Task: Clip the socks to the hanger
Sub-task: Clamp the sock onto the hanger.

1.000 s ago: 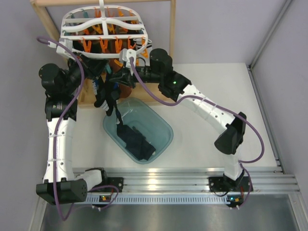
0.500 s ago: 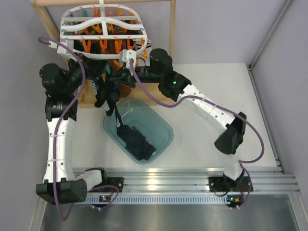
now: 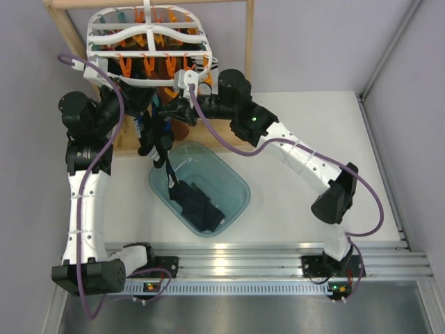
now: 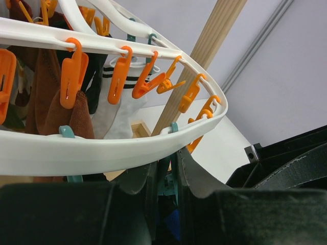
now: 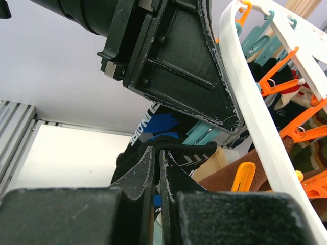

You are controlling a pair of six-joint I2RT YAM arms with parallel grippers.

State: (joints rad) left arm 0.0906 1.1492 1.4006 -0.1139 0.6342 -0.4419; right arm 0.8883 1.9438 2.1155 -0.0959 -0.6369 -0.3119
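hanger (image 3: 148,47) hook cut off at top edge, tops of socks (image 3: 158,142) hidden under rim

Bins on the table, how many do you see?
1. A see-through teal bin sits on the white table just in front of the hanger, with dark socks piled inside. I see no other.

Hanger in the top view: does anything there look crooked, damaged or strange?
Nothing looks damaged or spilled. The hanger hangs whole from the wooden frame. A dark sock dangles below it, pinched by the right gripper, above the teal bin.
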